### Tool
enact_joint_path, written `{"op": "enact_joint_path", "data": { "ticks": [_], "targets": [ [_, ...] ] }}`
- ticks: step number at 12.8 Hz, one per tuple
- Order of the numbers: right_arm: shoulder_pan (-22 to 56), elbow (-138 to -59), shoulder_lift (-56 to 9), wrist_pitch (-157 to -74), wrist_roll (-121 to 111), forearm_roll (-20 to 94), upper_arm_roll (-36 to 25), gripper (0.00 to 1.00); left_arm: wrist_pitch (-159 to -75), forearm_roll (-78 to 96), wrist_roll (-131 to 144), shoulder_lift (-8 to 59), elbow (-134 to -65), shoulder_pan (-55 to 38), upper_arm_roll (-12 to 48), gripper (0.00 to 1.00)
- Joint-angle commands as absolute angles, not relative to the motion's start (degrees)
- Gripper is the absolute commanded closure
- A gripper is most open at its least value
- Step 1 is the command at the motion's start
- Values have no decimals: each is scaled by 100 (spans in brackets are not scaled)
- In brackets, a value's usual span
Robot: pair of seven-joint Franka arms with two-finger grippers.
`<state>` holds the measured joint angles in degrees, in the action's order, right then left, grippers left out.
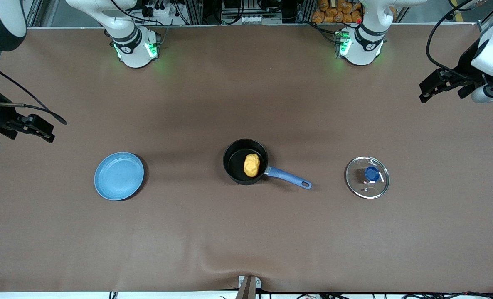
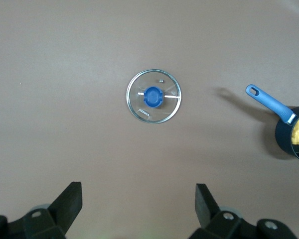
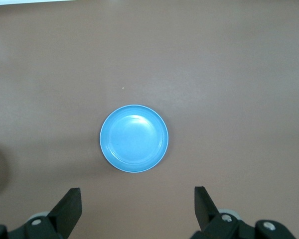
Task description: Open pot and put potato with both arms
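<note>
The black pot with its long blue handle stands open at the table's middle. The yellow potato lies inside it. The pot's edge with the potato also shows in the left wrist view. The glass lid with a blue knob lies flat on the table toward the left arm's end; it also shows in the left wrist view. My left gripper is open and empty, held high at that end of the table. My right gripper is open and empty, held high over the right arm's end.
A flat light-blue plate lies empty on the brown table toward the right arm's end, and shows in the right wrist view. A metal bracket sits at the table's front edge.
</note>
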<state>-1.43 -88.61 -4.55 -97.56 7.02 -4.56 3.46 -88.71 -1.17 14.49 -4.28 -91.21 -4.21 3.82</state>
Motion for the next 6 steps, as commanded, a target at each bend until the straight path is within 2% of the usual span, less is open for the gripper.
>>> {"op": "enact_joint_path", "data": {
  "ticks": [1,6],
  "targets": [
    [-299,-8798,-475,-9747,747,-598,536,0,-8860,-114,1441,-448,-8939,-413,396,0],
    [-220,-8772,-448,-9694,1328,-528,598,0,-8631,-62,1406,-440,-8930,-396,404,0]
  ]
}}
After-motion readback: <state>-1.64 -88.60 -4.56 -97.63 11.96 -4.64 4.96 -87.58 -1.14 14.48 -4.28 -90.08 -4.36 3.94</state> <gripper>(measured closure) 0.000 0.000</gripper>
